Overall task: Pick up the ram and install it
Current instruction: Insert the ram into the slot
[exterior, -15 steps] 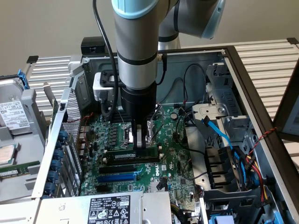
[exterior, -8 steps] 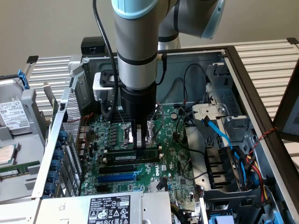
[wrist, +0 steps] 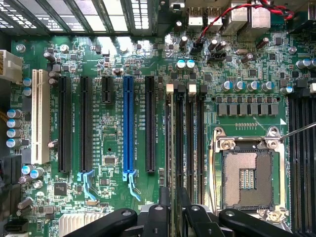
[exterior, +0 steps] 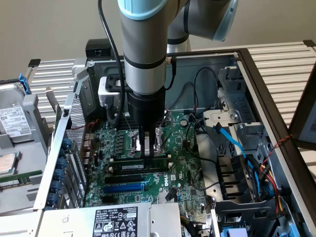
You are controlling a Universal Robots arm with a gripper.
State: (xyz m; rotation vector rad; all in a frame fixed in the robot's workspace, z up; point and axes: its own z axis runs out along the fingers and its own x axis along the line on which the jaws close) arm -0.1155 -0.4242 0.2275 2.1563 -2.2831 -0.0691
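The ram (exterior: pixel 133 166) is a long dark stick with a small white label. It stands on edge in a black memory slot just behind the blue expansion slot (exterior: pixel 123 187). My gripper (exterior: pixel 149 154) comes straight down onto the ram's right part, its black fingers (exterior: pixel 147 145) shut on the upper edge. In the wrist view the gripper (wrist: pixel 174 210) sits over the bank of memory slots (wrist: pixel 190 148). The ram (wrist: pixel 171 148) shows there edge-on as a thin dark line running out from between the fingers.
The open computer case has metal walls (exterior: pixel 256 89) all round. The CPU socket (wrist: pixel 247 177) lies beside the slots. Blue cables (exterior: pixel 232 143) and drive bays fill the exterior view's right, a labelled power supply (exterior: pixel 113 222) the front. A green stick (exterior: pixel 19 178) lies outside at left.
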